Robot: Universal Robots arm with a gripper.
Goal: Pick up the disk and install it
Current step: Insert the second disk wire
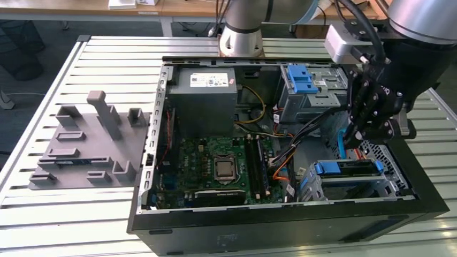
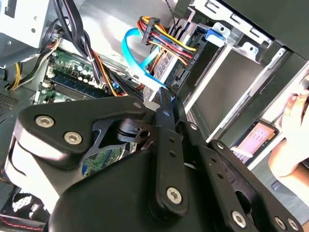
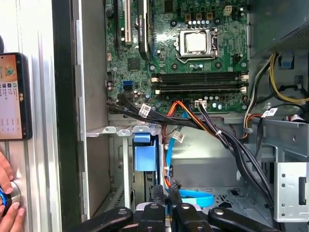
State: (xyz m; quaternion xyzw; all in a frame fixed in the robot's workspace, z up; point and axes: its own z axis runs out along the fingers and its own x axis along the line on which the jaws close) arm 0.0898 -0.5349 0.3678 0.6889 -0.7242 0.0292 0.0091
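My gripper [image 1: 356, 149] hangs inside the open computer case [image 1: 153, 160], at the exterior view's right, just above the lower drive bay [image 1: 350, 182]. In both wrist views its black fingers [image 2: 165, 101] stand close together and look shut, with a light blue flat cable between them [image 3: 165, 192]. The bay below has a blue tab [image 3: 145, 155] and a blue edge [image 1: 304, 184]; I cannot tell whether the disk sits in it. No silver face is in sight, so the disk is hidden. The light blue flat cable [image 3: 193, 198] loops out from between the fingertips.
The blue-handled upper cage [image 1: 311, 85], the grey power supply [image 1: 207, 99] and the motherboard [image 1: 214, 166] crowd the case, with cable bundles [image 3: 227, 140] crossing it. A grey fixture [image 1: 89, 144] lies outside. A person's hand [image 3: 7, 195] and a phone [image 3: 12, 96] are beside the case.
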